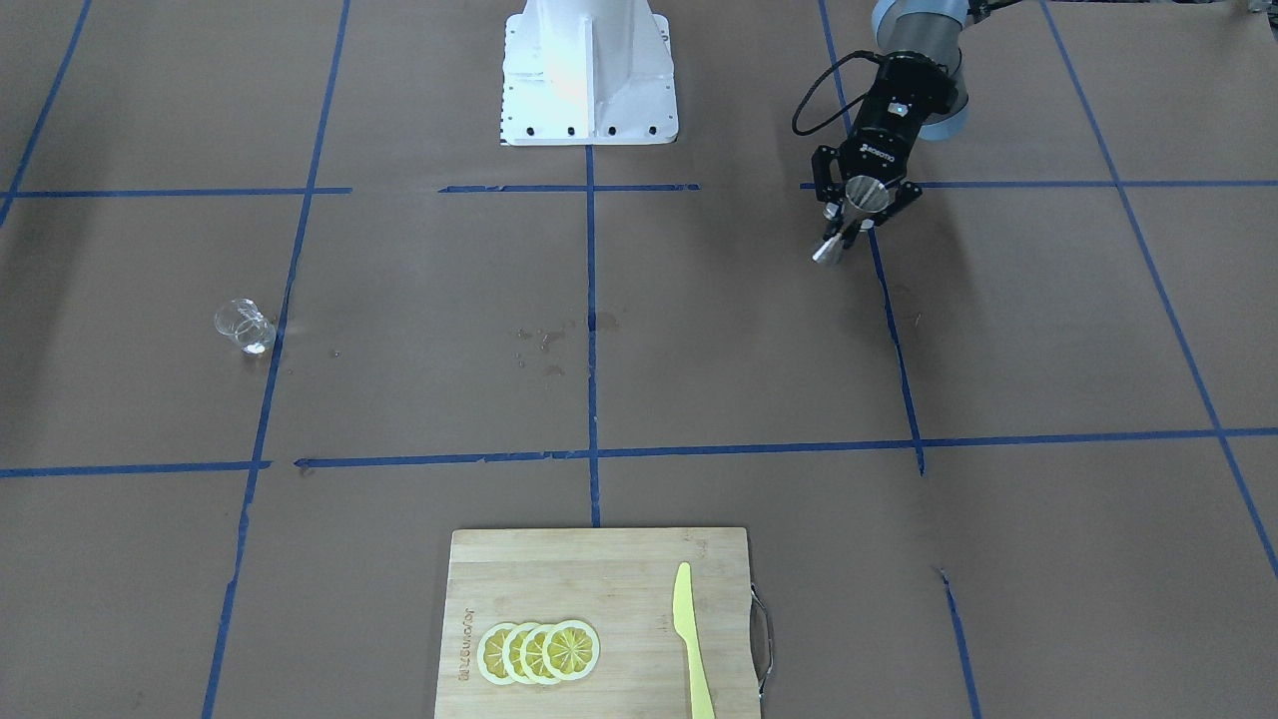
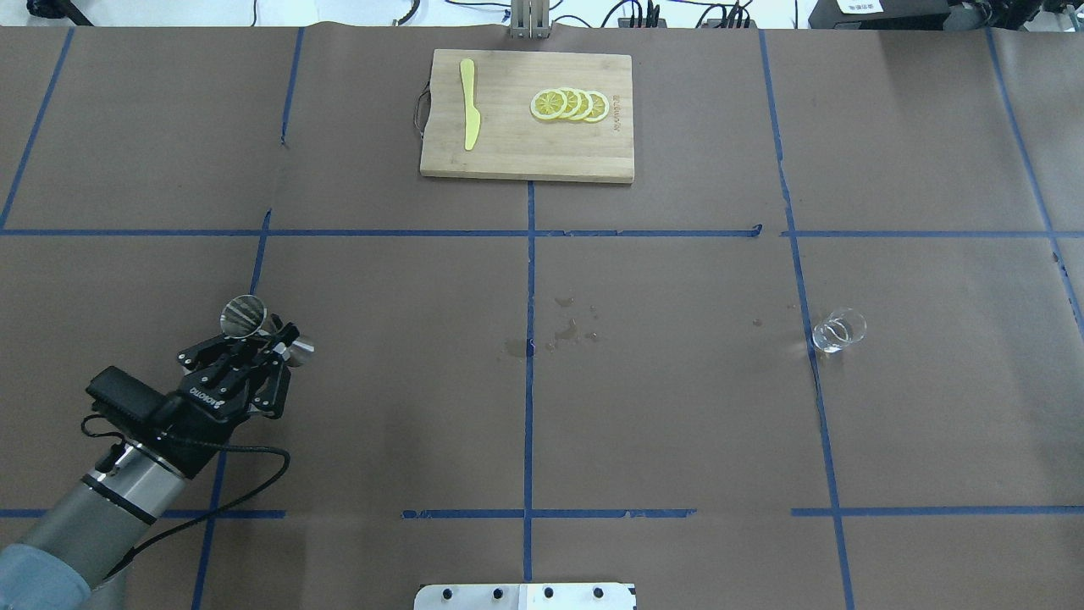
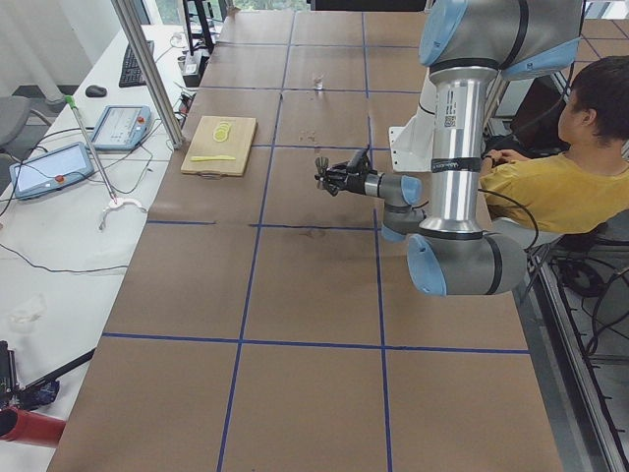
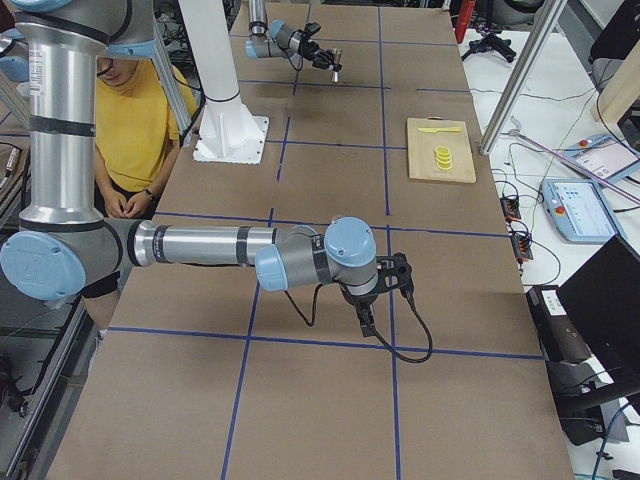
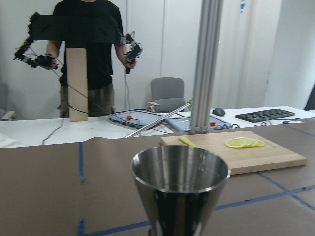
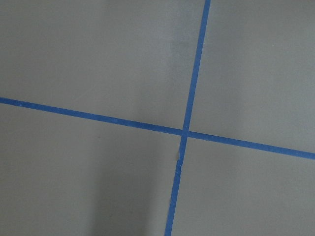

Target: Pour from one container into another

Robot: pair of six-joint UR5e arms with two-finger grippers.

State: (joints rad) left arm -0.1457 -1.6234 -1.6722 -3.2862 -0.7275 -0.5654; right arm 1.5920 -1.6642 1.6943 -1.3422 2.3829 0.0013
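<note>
The small shiny stainless-steel jigger (image 5: 180,196), two cones joined at a narrow waist, sits upright in the left gripper (image 2: 273,333), whose black fingers pinch it at the waist. The wide cone faces up and the narrow one points down, and the jigger hangs clear of the table on the robot's left side, about halfway to the far edge. In the left wrist view its open mouth fills the lower middle, the inner wall bright and reflective.

The small clear glass cup (image 2: 838,330), short and rounded with a thick base, rests on the table well apart from the jigger, on the robot's right side, just beside a blue tape line (image 2: 815,364).

The right gripper (image 4: 367,322) shows only in the side view, pointing down at the table off to the robot's right; its fingers are spread wide. Its wrist camera sees only brown paper and a cross of tape.

Between the jigger and the cup, a few dark wet spots (image 2: 567,326) mark the brown paper table cover (image 2: 677,407). At the far edge lies a pale bamboo cutting board (image 2: 508,148) carrying a row of overlapping yellow lemon slices (image 2: 569,104) and a yellow plastic knife (image 2: 468,114). A person in a yellow shirt (image 3: 550,187) sits behind the robot.
</note>
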